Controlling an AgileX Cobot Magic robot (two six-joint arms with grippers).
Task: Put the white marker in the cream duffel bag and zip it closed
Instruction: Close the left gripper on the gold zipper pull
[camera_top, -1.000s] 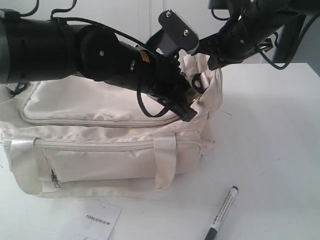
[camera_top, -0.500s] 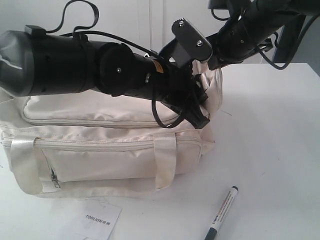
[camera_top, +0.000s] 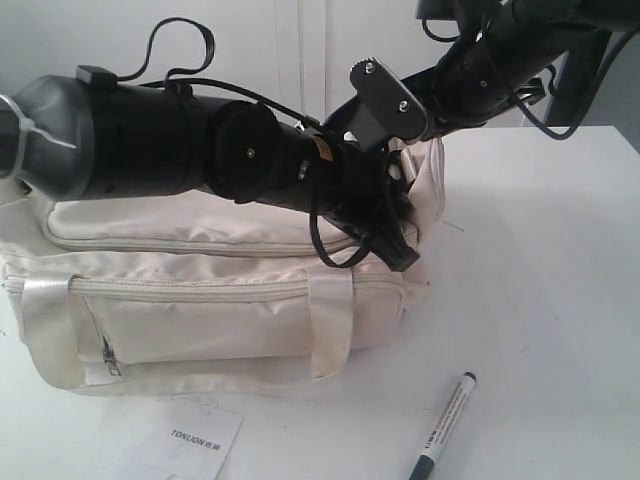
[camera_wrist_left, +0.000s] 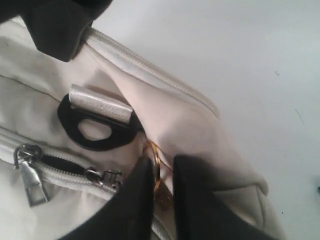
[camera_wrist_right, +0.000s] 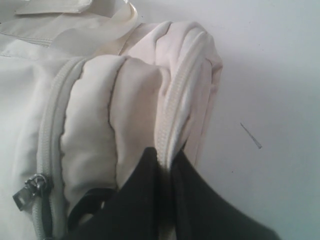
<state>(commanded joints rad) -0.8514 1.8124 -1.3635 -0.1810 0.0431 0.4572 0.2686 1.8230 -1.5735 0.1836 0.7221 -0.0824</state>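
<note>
Two narrow pinches — left gripper (camera_wrist_left: 164, 167) on ring pull (camera_wrist_left: 157, 161), right gripper (camera_wrist_right: 166, 167) on cream duffel bag (camera_wrist_right: 135, 90) seam. Risks losing the thin ring under skewed pull.

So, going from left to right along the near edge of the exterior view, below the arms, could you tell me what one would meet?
First handle strap → front-pocket zip pull → paper tag → second handle strap → white marker.

white marker (camera_top: 443, 428): tip cut by edge | cream duffel bag (camera_top: 200, 300): top behind left arm (camera_top: 150, 150)
</note>
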